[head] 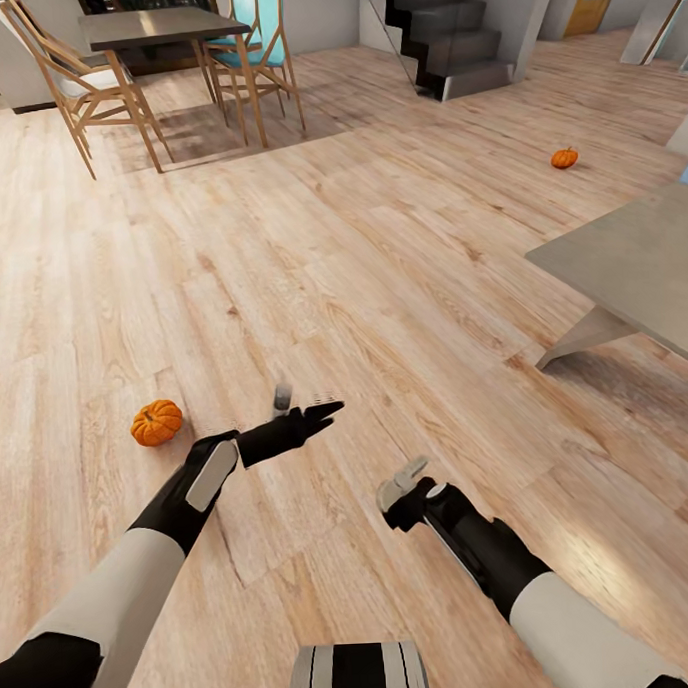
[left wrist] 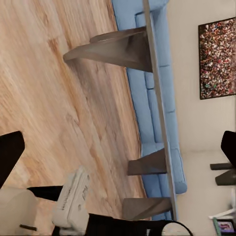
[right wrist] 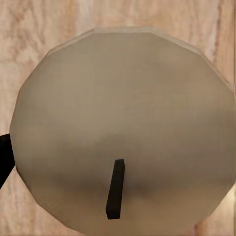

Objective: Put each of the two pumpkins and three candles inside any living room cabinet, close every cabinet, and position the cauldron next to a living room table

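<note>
**A:** What lies ahead of you in the head view?

**B:** A pale wood floor (head: pixel 360 243) covers almost the whole frame. The grey table (head: pixel 640 256) juts in from the right edge, at mid-height. The left wrist view catches it edge-on, with a blue sofa (left wrist: pixel 157 103) behind it and a speckled painting (left wrist: pixel 217 59) on the wall.

**A:** And farther off?

**B:** At upper left stands a dark dining table (head: pixel 155 27) with wooden chairs (head: pixel 72 86) around it. Dark stairs (head: pixel 451 39) rise at top centre-right.

**A:** Where are your grippers?

**B:** Both are low in the frame, over bare floor. Your left gripper (head: pixel 307 406) sits lower left of centre, pointing towards the right. Its two black fingers (left wrist: pixel 10 152) stand at opposite sides of the left wrist view, so the jaws are spread wide with nothing between them. Your right gripper (head: pixel 405 481) sits just below centre, a little to the right.

**A:** The pumpkins?

**B:** One pumpkin (head: pixel 156 422) rests on the floor at lower left, near your left forearm and apart from the fingers. The other pumpkin (head: pixel 564 158) lies far away at upper right, beyond the table's far corner.

**A:** Anything in the right jaws?

**B:** The right wrist view looks straight down onto a round, pale candle (right wrist: pixel 123 128) with a short black wick. It sits very close to the camera, and a sliver of black finger touches its rim, so the jaws appear closed around it.
</note>
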Tool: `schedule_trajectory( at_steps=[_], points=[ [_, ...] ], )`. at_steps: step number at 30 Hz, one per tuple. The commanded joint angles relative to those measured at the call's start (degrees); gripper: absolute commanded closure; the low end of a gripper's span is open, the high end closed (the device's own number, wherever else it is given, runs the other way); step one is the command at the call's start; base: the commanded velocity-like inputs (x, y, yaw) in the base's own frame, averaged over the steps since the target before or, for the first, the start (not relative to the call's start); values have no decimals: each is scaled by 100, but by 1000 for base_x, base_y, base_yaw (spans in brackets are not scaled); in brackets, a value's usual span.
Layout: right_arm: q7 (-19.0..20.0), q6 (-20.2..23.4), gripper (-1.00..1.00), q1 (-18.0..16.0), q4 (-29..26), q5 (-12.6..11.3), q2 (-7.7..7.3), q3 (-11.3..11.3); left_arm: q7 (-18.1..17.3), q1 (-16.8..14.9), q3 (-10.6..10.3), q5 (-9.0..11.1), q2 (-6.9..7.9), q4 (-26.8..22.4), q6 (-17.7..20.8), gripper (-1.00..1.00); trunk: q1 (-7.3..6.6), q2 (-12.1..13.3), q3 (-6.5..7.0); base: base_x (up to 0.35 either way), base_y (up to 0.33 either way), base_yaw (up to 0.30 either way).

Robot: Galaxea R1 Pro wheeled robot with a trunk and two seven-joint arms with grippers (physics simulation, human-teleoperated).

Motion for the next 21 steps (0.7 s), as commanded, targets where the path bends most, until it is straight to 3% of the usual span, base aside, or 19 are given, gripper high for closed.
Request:
schedule_trajectory(
  at_steps=[1,9,16,19,21],
  points=[
    [-3,-8,100,-8,-18,-21,5,-5,4,33,-12,-6,33,33,3,-100,0,0,0,0,0,0],
    [-4,-186,100,-84,-286,-19,63,-52,23,291,-273,-138,290,-100,36,-100,0,0,0,0,0,0],
    [5,-185,100,-86,-501,-26,34,-83,228,516,-499,-154,516,-322,235,-100,0,0,0,0,0,0],
    [12,-164,100,-86,-600,-27,21,-136,324,613,-495,-110,613,-418,329,-100,0,0,0,0,0,0],
    [22,-130,100,-86,-665,-28,18,-202,388,626,-480,-66,546,-482,394,-100,0,0,0,0,0,0]
  ],
)
